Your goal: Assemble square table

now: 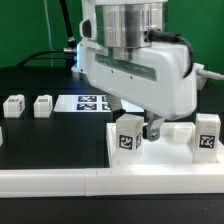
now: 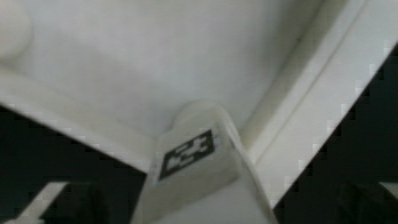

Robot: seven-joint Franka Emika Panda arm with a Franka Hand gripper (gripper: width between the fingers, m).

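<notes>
The white square slab (image 1: 165, 152) lies near the front of the table. In the wrist view it fills the background (image 2: 143, 50), with a raised rim. A tagged white leg block (image 1: 127, 137) stands upright on the slab's left part. In the wrist view this leg (image 2: 192, 155) rises between my fingers. My gripper (image 1: 138, 126) straddles it with dark gaps on both sides (image 2: 205, 205), so it is open around the leg. A second leg (image 1: 207, 133) stands at the slab's right. Two more legs (image 1: 12, 106) (image 1: 43, 105) lie on the table at the exterior view's left.
The marker board (image 1: 90, 102) lies flat behind the slab. The long white border wall (image 1: 100, 182) runs along the front edge. Cables and a green backdrop are at the back. My arm's white body hides the middle of the scene.
</notes>
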